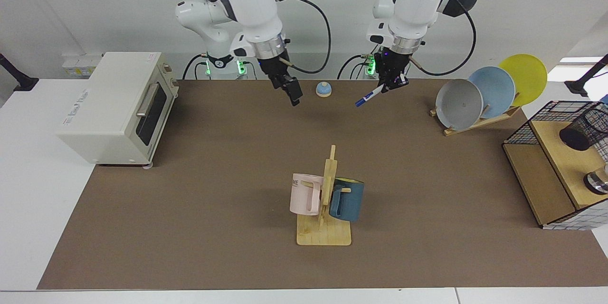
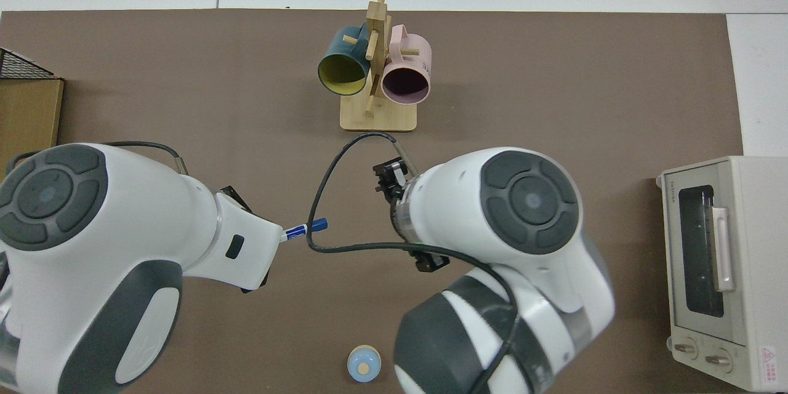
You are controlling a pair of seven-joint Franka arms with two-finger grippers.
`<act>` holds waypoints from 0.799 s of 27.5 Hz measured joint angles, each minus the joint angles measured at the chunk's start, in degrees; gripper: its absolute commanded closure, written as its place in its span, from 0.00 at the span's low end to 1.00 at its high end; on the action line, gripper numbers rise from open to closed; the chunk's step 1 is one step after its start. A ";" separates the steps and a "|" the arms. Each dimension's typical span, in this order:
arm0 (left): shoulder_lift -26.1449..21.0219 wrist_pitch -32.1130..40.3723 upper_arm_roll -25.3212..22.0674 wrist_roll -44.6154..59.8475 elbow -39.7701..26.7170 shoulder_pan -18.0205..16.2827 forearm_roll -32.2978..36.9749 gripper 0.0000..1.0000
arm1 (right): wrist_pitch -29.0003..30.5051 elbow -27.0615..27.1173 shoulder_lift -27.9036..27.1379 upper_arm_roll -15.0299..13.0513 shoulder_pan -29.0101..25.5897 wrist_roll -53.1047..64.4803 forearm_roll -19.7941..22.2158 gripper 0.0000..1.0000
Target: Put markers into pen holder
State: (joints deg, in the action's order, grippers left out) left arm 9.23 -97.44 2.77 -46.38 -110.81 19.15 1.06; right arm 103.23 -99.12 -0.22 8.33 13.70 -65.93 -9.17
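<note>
At the far side of the brown table mat, the marker (image 1: 370, 96) hangs tilted in the air, blue cap pointing down, pinched by the left gripper (image 1: 393, 81), whose fingers are clamped on its upper end; from above, the marker's blue cap (image 2: 318, 223) pokes out past that arm's wrist. The right gripper (image 1: 291, 92) hovers well apart from it above the mat, past the small blue bell (image 1: 323, 89); its fingers are parted wide. The pen holder (image 1: 583, 130) stands upright on the wooden shelf of the wire basket (image 1: 525, 129) at the right edge.
</note>
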 measured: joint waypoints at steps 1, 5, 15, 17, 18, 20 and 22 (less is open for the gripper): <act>0.00 0.30 -0.25 0.01 0.00 -0.03 1.28 1.00 | -0.73 0.00 0.36 -0.03 -0.89 3.05 0.26 0.00; 0.03 0.82 -1.62 0.00 0.00 -0.41 6.55 1.00 | -3.38 0.02 1.57 -0.12 -3.25 14.22 2.24 0.00; 1.04 2.94 -2.32 -7.61 3.17 -5.40 19.04 1.00 | -6.82 0.24 2.40 -0.36 -6.55 34.73 7.14 0.00; 1.24 3.88 -2.38 -8.99 4.82 -6.27 21.95 1.00 | -6.98 0.61 2.40 -0.41 -7.16 37.78 7.89 0.00; 1.30 4.37 -2.38 -9.47 5.66 -6.64 23.42 1.00 | -7.13 0.87 2.40 -0.41 -7.46 39.20 8.25 0.00; 1.38 5.01 -2.42 -10.33 7.32 -7.33 26.47 1.00 | -7.66 1.71 2.38 -0.40 -8.09 41.97 8.80 0.00; 1.39 5.06 -2.43 -10.91 8.68 -7.88 29.39 1.00 | -8.73 2.83 2.34 -0.41 -8.72 44.21 9.27 0.00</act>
State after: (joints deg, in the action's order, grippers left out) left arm 10.63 -92.38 0.34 -57.30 -102.12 11.27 30.44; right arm 94.49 -96.29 2.12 7.92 4.97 -21.73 0.11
